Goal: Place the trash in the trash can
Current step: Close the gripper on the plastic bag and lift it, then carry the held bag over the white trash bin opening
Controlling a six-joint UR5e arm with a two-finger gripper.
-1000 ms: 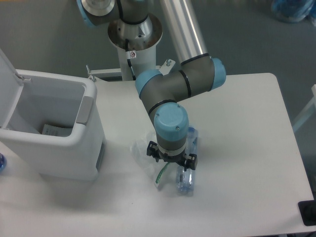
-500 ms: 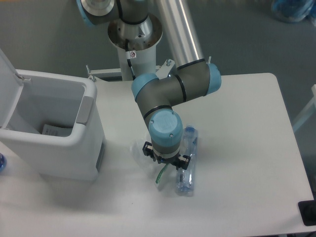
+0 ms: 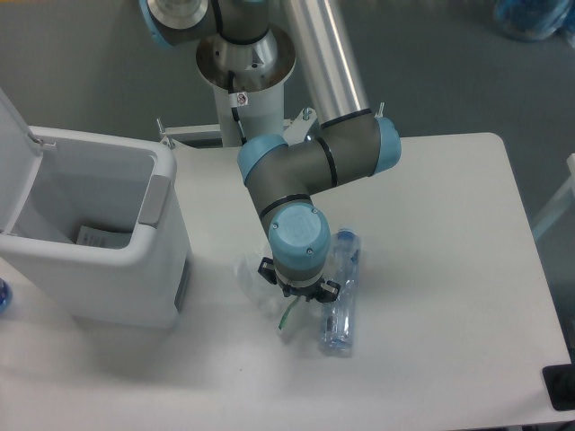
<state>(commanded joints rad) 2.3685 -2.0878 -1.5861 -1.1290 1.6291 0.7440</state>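
While the gripper [image 3: 297,294] is lowered onto the wrapper [image 3: 260,280], its jaws are partly hidden by the wrist.
Whether they are apart cannot be told; the bottle [image 3: 340,301] lies just right, long axis toward the camera, trash can [image 3: 135,296] left.

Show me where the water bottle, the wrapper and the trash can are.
Bottle [image 3: 340,310]: fixed camera, on its clear body right of the gripper.
Wrapper [image 3: 249,272]: fixed camera, on the crinkled plastic left of the gripper.
Trash can [image 3: 160,199]: fixed camera, on its grey side panel.

one wrapper [image 3: 253,280], one bottle [image 3: 340,303], one bin [image 3: 99,247]
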